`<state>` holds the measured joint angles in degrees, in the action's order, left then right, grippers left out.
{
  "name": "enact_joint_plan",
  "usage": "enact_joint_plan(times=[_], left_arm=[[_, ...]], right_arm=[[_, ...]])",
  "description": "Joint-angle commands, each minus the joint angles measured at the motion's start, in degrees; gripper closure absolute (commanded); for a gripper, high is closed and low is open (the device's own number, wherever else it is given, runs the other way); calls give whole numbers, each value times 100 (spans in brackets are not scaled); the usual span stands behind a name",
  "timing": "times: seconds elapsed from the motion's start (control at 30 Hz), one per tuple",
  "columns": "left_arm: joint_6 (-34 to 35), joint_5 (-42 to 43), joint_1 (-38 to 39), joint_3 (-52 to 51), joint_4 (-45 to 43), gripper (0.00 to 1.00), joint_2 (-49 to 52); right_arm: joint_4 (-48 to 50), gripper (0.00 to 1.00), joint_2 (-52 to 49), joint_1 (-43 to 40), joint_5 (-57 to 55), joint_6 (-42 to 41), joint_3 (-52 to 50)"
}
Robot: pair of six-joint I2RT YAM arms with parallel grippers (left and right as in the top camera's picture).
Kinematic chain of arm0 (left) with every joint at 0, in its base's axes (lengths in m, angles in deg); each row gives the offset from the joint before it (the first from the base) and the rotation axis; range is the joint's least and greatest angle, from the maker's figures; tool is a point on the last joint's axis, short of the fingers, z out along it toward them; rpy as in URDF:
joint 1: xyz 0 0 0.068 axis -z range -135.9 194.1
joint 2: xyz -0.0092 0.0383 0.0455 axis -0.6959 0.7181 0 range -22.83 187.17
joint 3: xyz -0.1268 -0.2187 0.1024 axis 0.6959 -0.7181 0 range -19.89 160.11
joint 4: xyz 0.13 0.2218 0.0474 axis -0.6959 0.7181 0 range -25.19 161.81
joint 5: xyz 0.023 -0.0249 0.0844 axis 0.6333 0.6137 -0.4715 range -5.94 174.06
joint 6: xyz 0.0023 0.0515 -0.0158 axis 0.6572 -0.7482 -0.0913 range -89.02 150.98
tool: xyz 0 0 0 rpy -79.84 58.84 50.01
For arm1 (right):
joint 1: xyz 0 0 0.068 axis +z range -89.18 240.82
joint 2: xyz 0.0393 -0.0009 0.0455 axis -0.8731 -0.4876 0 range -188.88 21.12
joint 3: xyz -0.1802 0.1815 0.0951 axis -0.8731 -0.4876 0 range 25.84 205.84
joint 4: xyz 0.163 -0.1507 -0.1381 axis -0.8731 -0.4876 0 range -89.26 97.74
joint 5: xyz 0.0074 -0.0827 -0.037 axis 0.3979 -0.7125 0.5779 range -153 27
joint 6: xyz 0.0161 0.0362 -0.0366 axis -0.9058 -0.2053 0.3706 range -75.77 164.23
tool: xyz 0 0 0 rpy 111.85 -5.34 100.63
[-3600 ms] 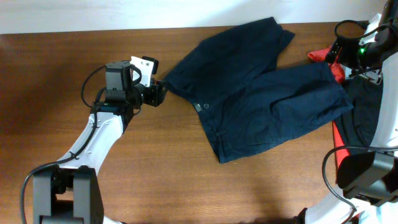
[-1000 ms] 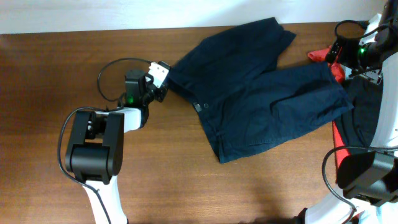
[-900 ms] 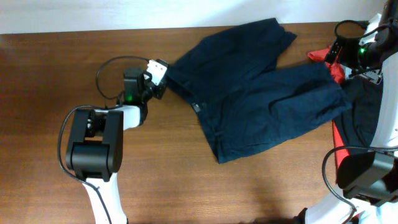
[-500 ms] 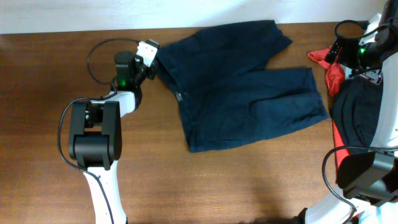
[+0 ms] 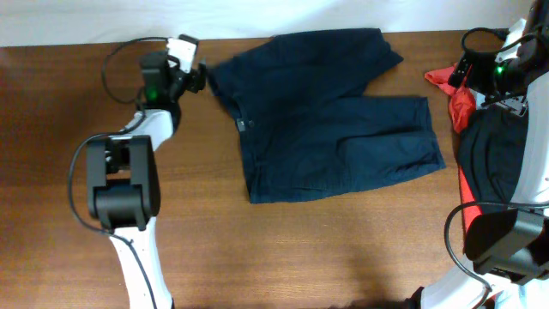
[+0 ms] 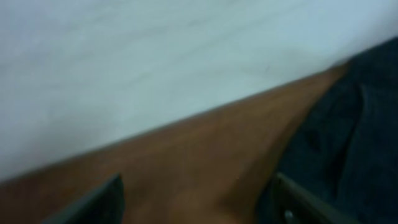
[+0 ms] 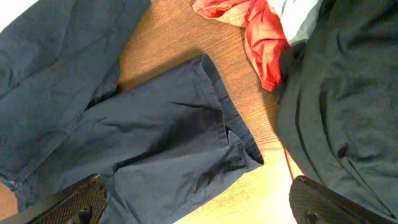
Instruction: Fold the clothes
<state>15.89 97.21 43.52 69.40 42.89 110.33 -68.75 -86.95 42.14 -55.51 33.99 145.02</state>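
Note:
The dark navy shorts (image 5: 326,112) lie spread on the wooden table, waistband to the left, two legs pointing right. My left gripper (image 5: 202,79) is at the back left, just beside the waistband's far corner. In the left wrist view its jaws (image 6: 199,208) are wide apart with bare wood between them, and the shorts (image 6: 348,124) lie by the right finger. My right gripper (image 5: 470,70) hovers high at the far right, open and empty (image 7: 199,208), above the hem of the near leg (image 7: 155,143).
A red garment (image 5: 446,81) and a larger black garment (image 5: 497,154) lie at the table's right edge, right of the shorts; both show in the right wrist view, red (image 7: 255,31) and black (image 7: 348,93). A white wall (image 6: 155,62) runs along the table's back edge.
The left gripper has moved left and towards the back edge, dragging the shorts with it. The shorts now lie flatter and away from the red garment. The right arm has not moved.

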Motion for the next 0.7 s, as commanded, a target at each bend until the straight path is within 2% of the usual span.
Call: enact_joint_plan(times=[0.0,0.13,0.23,0.27,0.3,0.53,0.6,0.67], left_arm=[[306,85,-166,109,612,25,-1060],[304,-101,-251,109,1543,21,-1705],[308,-44,-256,109,2634,20,-2186],[308,-7,-236,109,3064,7,-2347],[308,66,-212,109,3482,1,-2503],[564,1198,-17,109,5650,1,-3265],[669,1167,50,105,6424,1,-3305],[1320,876,70,39,6863,1,-3289]], right_arm=[[-2,2,-20,-9,-50,57,28],[-2,2,-20,-9,-52,59,28],[-2,2,-20,-9,-50,57,28],[-2,1,-20,-9,-50,57,28],[-2,2,-20,-9,-50,57,28],[-2,2,-20,-9,-50,57,28],[-2,1,-20,-9,-50,57,28],[-2,1,-20,-9,-50,59,28]])
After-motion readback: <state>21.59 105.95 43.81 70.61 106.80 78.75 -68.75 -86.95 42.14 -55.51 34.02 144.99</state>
